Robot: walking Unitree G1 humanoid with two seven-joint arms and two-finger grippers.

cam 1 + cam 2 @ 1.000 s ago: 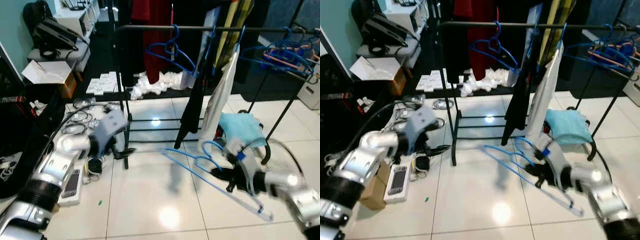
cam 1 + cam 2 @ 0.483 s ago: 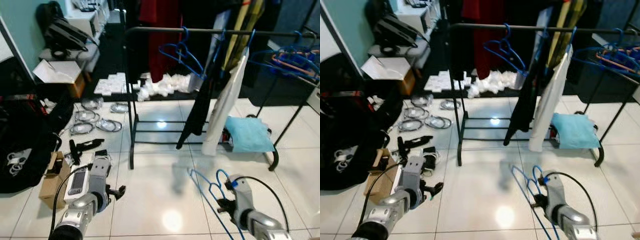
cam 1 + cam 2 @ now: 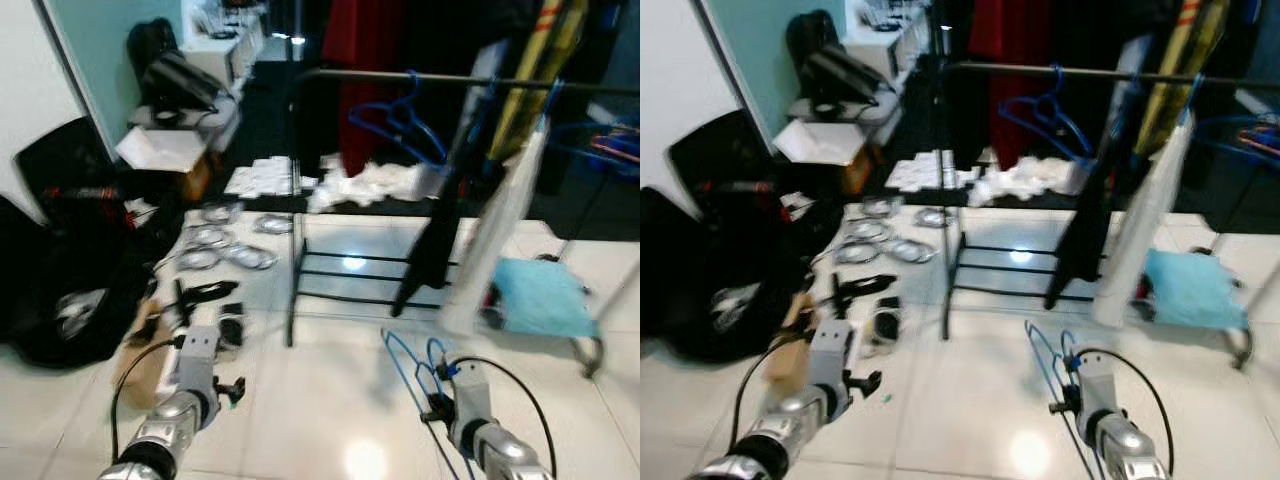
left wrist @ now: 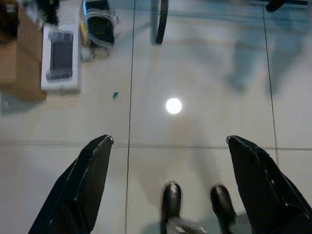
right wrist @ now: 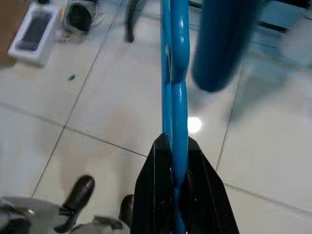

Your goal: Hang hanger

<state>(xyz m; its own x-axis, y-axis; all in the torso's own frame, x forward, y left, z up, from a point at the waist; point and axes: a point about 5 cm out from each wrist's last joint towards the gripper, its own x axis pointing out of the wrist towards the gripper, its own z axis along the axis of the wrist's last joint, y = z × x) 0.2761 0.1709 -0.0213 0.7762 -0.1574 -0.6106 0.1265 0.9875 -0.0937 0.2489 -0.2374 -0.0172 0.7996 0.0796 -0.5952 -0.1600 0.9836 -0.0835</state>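
My right gripper (image 5: 175,141) is shut on the wire of a blue hanger (image 5: 178,58) and holds it low over the floor tiles. In the left eye view that blue hanger (image 3: 410,362) rises in front of the right gripper (image 3: 432,405), well short of the black clothes rail (image 3: 450,80). Another blue hanger (image 3: 400,115) hangs on that rail. My left gripper (image 4: 169,141) is open, with nothing between its fingers (image 4: 83,185), and points down at bare tiles; it sits low at the left (image 3: 232,390).
A black garment (image 3: 440,240) and a white one (image 3: 500,230) hang from the rail, with a teal cloth (image 3: 540,295) at the rack's base. Cables (image 3: 215,245), black bags (image 3: 60,300) and a white device (image 4: 61,58) lie on the floor to the left.
Both arms have come down low since a second ago, and the hanger came down with the right gripper. The whole picture has shifted, so the camera has moved.
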